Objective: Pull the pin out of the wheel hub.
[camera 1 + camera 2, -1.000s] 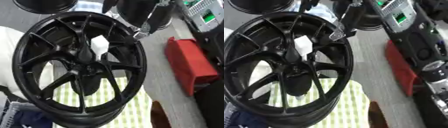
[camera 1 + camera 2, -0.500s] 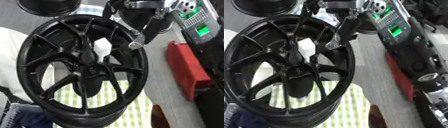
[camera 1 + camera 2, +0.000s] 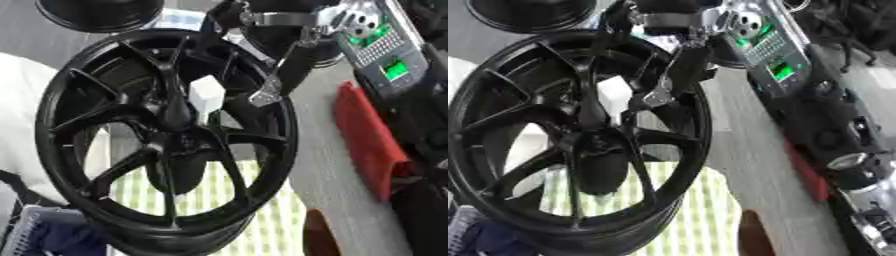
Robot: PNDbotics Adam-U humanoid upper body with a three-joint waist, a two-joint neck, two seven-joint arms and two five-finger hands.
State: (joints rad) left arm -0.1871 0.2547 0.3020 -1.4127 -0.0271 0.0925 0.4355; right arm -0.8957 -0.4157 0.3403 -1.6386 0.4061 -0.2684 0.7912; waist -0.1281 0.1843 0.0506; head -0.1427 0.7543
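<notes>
A large black spoked wheel hub [image 3: 96, 150] lies on the table and fills the left and middle of both views. A white block-shaped pin [image 3: 206, 95] stands up near the centre, between two spokes. My right hand [image 3: 289, 70] reaches in from the top right over the rim. Its dark fingers [image 3: 682, 67] are stretched out, and a silver tip [image 3: 262, 96] hangs just right of the pin, apparently short of touching it. Nothing is held. My left hand does not show.
A second black wheel [image 3: 96, 12] lies at the top left. A red object [image 3: 372, 145] sits to the right. A green-checked cloth [image 3: 271, 225] lies under the hub, with a blue basket [image 3: 39, 235] at the lower left.
My right hand has come down and leftward from the top edge, closer to the white pin. The whole picture has also shifted, so the camera moved.
</notes>
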